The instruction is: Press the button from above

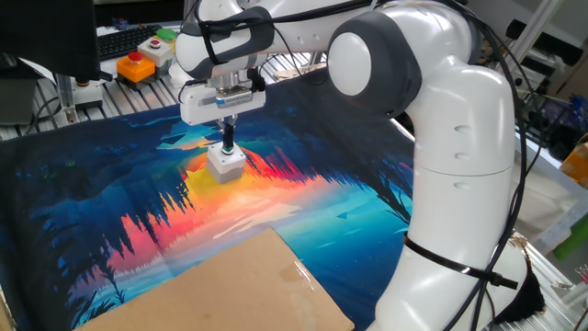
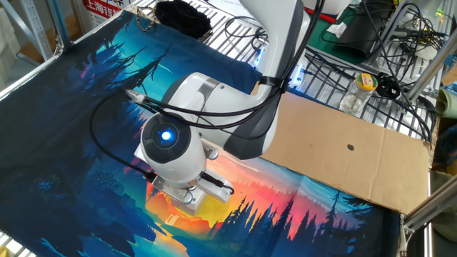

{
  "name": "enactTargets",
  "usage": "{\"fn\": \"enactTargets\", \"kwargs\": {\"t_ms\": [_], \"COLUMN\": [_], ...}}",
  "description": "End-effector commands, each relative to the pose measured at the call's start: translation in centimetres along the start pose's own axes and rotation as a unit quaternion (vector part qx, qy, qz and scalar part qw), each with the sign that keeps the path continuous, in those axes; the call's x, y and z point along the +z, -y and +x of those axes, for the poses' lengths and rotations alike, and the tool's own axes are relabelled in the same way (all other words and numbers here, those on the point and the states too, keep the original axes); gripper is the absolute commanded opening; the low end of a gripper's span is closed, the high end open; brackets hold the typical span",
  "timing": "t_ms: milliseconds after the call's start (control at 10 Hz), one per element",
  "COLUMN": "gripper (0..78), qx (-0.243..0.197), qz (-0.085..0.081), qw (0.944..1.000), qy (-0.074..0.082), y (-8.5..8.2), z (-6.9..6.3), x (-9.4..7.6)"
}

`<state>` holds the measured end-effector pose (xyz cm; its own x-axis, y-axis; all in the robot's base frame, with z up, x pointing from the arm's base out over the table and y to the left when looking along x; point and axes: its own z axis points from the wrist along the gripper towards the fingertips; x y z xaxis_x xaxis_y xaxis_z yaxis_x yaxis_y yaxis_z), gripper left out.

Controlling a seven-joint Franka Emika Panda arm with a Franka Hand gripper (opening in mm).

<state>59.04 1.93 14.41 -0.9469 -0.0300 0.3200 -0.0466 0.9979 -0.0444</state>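
The worktop carried a colourful mat. At upper centre, the end effector touched the button, hiding it; its fingers were together.

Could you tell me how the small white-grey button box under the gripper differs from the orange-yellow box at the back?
The white-grey button box sits on the colourful mat, right beneath the gripper; the orange-yellow box sits off the mat, on the slatted table behind. The gripper covers the first box's top, while the orange-yellow box's red button shows, untouched. Both are small boxy units.
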Motion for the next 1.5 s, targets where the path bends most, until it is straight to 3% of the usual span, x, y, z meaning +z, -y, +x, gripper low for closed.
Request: {"fn": "enactTargets", "kwargs": {"t_ms": [100, 1500], "gripper": [0.0, 0.0], "qx": [0.0, 0.005], "qz": [0.0, 0.005], "qw": [1.0, 1.0], "qy": [0.0, -0.003], "y": [0.1, 0.9], "z": [0.0, -0.1], "x": [-0.1, 1.0]}}
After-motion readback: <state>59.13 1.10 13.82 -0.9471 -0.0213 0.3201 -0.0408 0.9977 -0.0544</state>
